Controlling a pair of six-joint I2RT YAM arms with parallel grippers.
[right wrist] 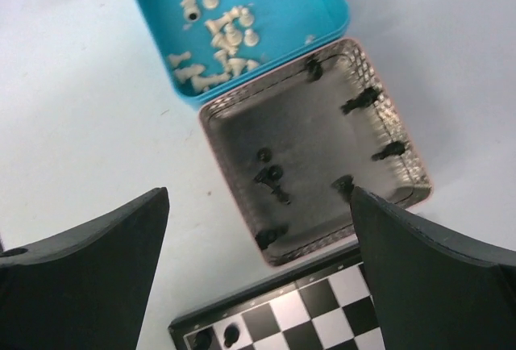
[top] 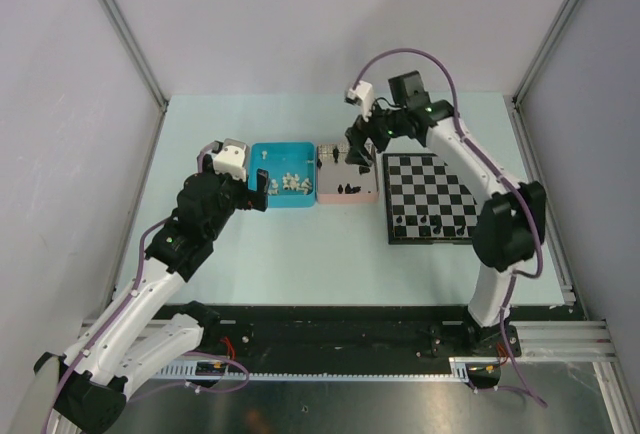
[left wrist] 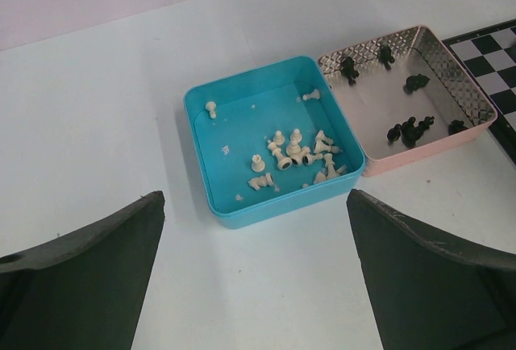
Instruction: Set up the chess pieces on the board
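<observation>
Roughly beneath the right jaws, wide and empty: black chess pieces (right wrist: 270, 177) in pink tray (right wrist: 314, 136).

blue tray (left wrist: 242, 219): white pieces (left wrist: 294, 156) | pink tray (left wrist: 379, 104): black pieces (left wrist: 411, 131) (trays touching)

A blue tray (left wrist: 196, 124) touches a pink tray (left wrist: 427, 147) on the table (left wrist: 97, 124).

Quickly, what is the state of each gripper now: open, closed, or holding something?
Left gripper: open, holding nothing.
Right gripper: open, holding nothing.
</observation>
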